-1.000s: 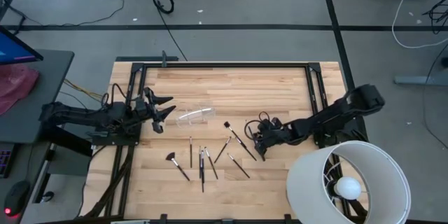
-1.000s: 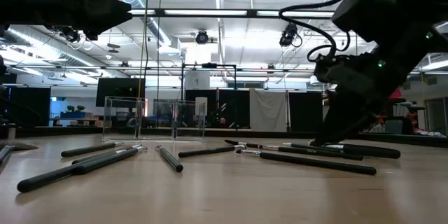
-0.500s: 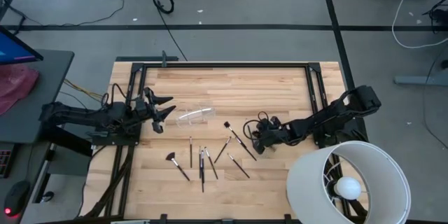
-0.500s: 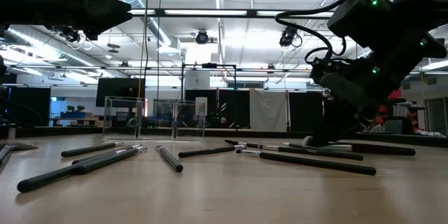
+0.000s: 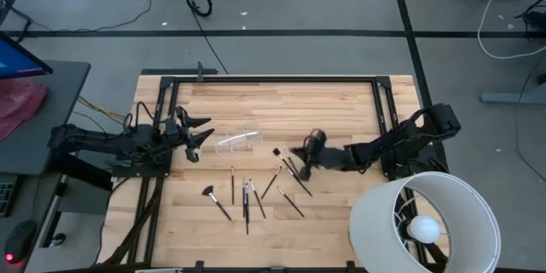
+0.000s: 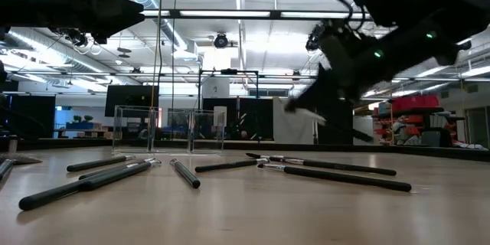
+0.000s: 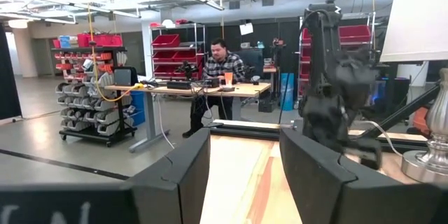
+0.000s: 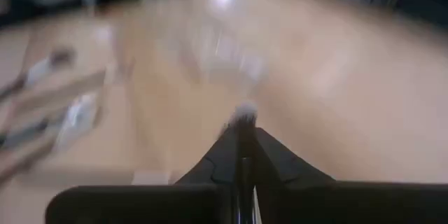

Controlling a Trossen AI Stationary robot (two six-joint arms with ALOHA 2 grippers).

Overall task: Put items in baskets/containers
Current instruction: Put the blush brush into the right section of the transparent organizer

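Note:
Several thin dark makeup brushes (image 5: 247, 196) lie flat on the wooden table in its near middle; they also show across the low view (image 6: 337, 172). The clear container (image 5: 237, 141) stands to the far left of them, faint in the low view (image 6: 168, 130). My right gripper (image 5: 300, 155) hangs above the brushes' right end, raised in the low view (image 6: 306, 103), shut on one brush (image 8: 244, 114). My left gripper (image 5: 203, 139) waits open at the table's left edge, beside the container, its fingers (image 7: 189, 175) wide apart. My right gripper pinches one thin dark brush between its two fingers. The brush lies along the fingers, and its pale end (image 8: 244, 114) sticks out just past the fingertips. The fingers come from the table's right, slanting slightly down. The brush (image 6: 344, 126) is lifted clear of the table and tilted.
A big white lamp shade (image 5: 426, 222) stands at the near right corner, close to my right arm. Black frame rails (image 5: 273, 79) run along the table's edges. A person (image 7: 222, 59) sits at a desk in the room beyond.
My right gripper has shut on a brush at the right end of the group. It has risen and gone toward the table's left and far side, tipping from steeply down to nearly level. That brush has come up clear of the table; the others stay put.

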